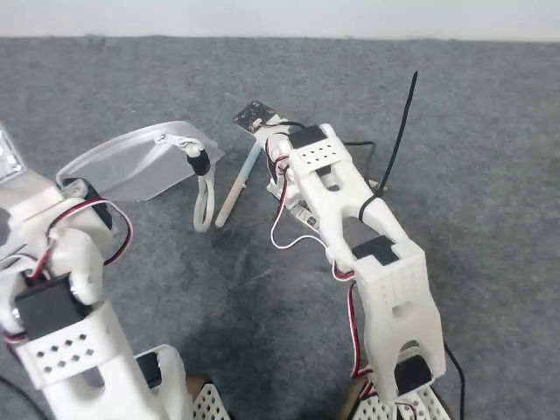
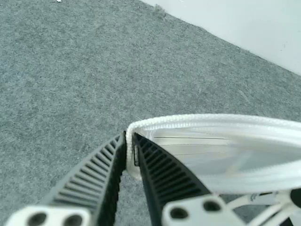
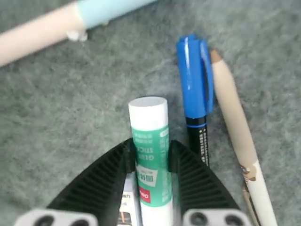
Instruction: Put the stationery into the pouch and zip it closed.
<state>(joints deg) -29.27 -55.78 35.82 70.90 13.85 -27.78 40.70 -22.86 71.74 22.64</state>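
A translucent pouch (image 1: pixel 144 162) is held open in the air at the left, with a black zip pull (image 1: pixel 199 161) and a white wrist loop (image 1: pixel 204 206) at its near corner. My left gripper (image 2: pixel 130 147) is shut on the pouch's white zip edge (image 2: pixel 211 123). Between the fingers of my right gripper (image 3: pixel 151 153) is a green and white glue stick (image 3: pixel 150 141), which they touch on both sides as it lies on the carpet. Beside it are a blue marker (image 3: pixel 195 89) and a beige pencil (image 3: pixel 235 136). A beige pen with a light blue cap (image 1: pixel 238 185) lies between the pouch and the right arm.
Grey carpet (image 1: pixel 455 105) covers the table. A small dark and white item (image 1: pixel 254 115) lies behind the right arm. A thin black cable (image 1: pixel 398 144) rises beside that arm. Both arm bases stand at the front edge.
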